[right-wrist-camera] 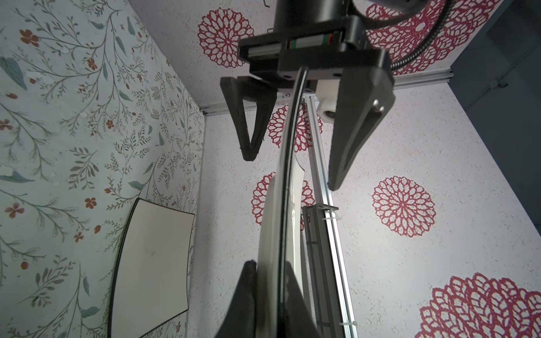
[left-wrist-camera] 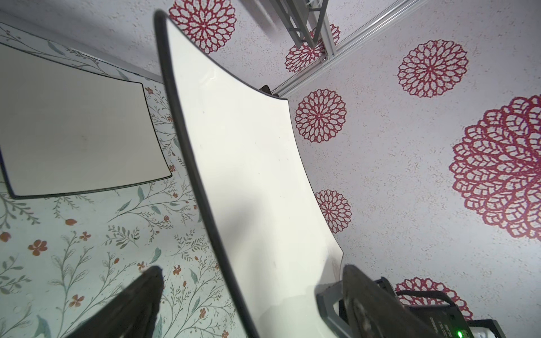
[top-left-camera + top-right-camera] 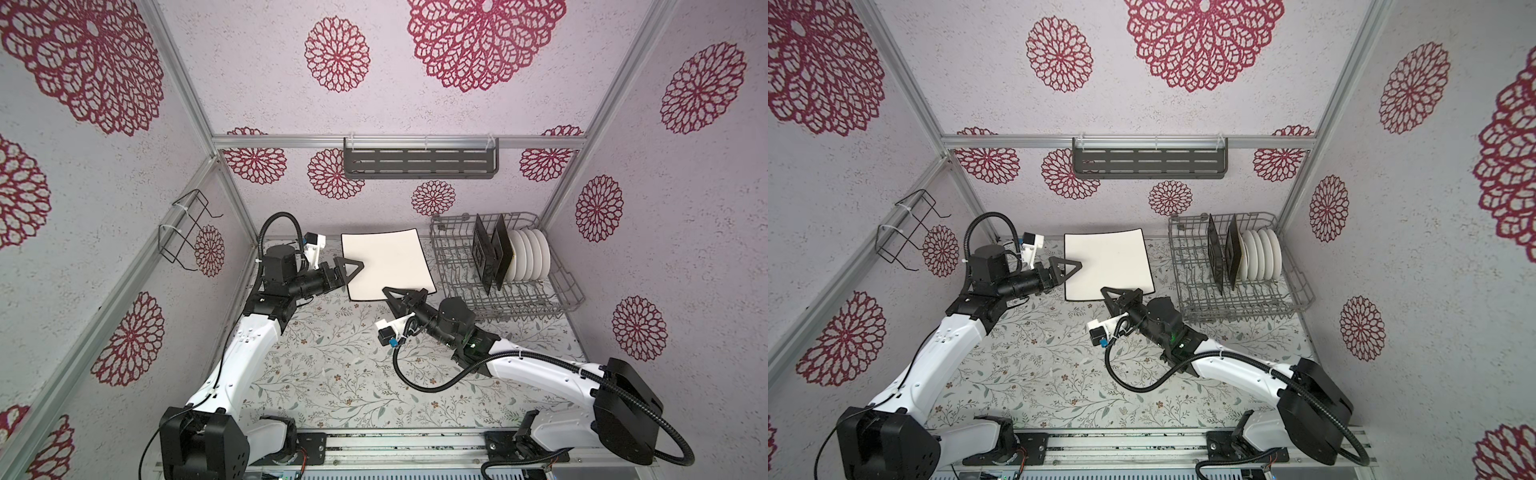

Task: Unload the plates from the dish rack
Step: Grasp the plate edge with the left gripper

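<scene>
The right gripper (image 3: 391, 293) is closed on the near edge of a cream rectangular plate (image 3: 386, 262), which has a thin dark edge and looks glazed and slightly curved. In the right wrist view its two fingers (image 1: 244, 298) press the rim from both sides. This plate is out of the rack and hangs in the air above the floral table (image 3: 332, 374), with its broad face turned up toward the top camera. The left gripper (image 3: 356, 266) stands wide open with one jaw on each side of the plate's left edge. The left wrist view shows free gaps on both sides, so it grips nothing. A second cream plate (image 2: 79, 131) lies flat on the table below, and in both top views the held plate covers it.

The grey metal wire dish rack (image 3: 523, 309) stands at the right rear. It holds two black square plates (image 3: 482, 257) and a row of round white plates (image 3: 534, 257), all upright between the tines.

I judge the cream rectangular plate to be stiff, rather heavy for such a thin pinch, smooth and breakable. Held at one edge only, its weight acts like a lever and it may turn or slip in the fingers. The better hold is deep over the rim at the middle of an edge, not at a corner. Setting it on the second cream plate calls for a slow descent, because glaze on glaze can slide and chip.
</scene>
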`<state>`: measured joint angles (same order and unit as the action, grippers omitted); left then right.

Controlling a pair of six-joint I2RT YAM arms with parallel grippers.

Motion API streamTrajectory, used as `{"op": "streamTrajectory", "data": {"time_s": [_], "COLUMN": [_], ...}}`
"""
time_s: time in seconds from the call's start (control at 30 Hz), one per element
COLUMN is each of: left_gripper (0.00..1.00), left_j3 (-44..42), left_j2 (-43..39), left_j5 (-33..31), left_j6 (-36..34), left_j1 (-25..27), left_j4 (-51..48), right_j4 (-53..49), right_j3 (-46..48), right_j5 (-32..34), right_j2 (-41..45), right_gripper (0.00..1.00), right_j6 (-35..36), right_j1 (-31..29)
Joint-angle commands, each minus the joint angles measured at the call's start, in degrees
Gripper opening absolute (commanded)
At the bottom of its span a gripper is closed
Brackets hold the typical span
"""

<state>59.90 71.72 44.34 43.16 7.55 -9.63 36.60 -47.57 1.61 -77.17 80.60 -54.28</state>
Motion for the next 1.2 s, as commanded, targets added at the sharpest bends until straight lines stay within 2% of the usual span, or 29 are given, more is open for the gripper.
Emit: {"op": "streamTrajectory", "data": {"time_s": [0.0, 0.17, 0.5, 0.73, 0.97, 1.03, 1.17], "left_gripper": [0.97, 0.94, 0.74, 0.50, 0.38, 0.28, 0.17], "left_j3": [-0.6, -1.4, -0.9, -1.1, -1.3, -1.4, -1.5], "left_j2": [0.8, 1.6, 5.0, 5.4, 5.6, 5.8, 6.0], "left_j5": [0.7, 1.1, 2.7, 3.6, 4.5, 4.9, 5.2], "left_j6": [1.1, 2.9, 4.0, 4.6, 5.7, 5.9, 5.9], "left_j1": [-0.3, -0.2, 0.0, 0.3, 0.7, 0.8, 0.9], "left_j4": [2.5, 4.9, 5.7, 6.7, 8.8, 9.2, 9.3], "right_j4": [14.6, 14.9, 15.9, 17.3, 18.3, 18.5, 18.5], "right_j3": [-4.6, -4.9, -4.9, -4.3, -3.9, -3.8, -4.0], "right_j5": [1.2, 1.2, 1.6, 1.7, 2.4, 2.4, 2.4], "right_j2": [2.1, 1.5, 0.5, -0.3, -1.2, -1.3, -1.5], "right_gripper": [0.00, 0.00, 0.00, 0.00, 0.00, 0.00, 0.00], "right_j6": [4.2, 4.2, 4.0, 3.7, 3.0, 2.6, 2.4], "right_j1": [-0.8, -1.4, -1.4, -1.4, -1.2, -1.1, -1.0]}}
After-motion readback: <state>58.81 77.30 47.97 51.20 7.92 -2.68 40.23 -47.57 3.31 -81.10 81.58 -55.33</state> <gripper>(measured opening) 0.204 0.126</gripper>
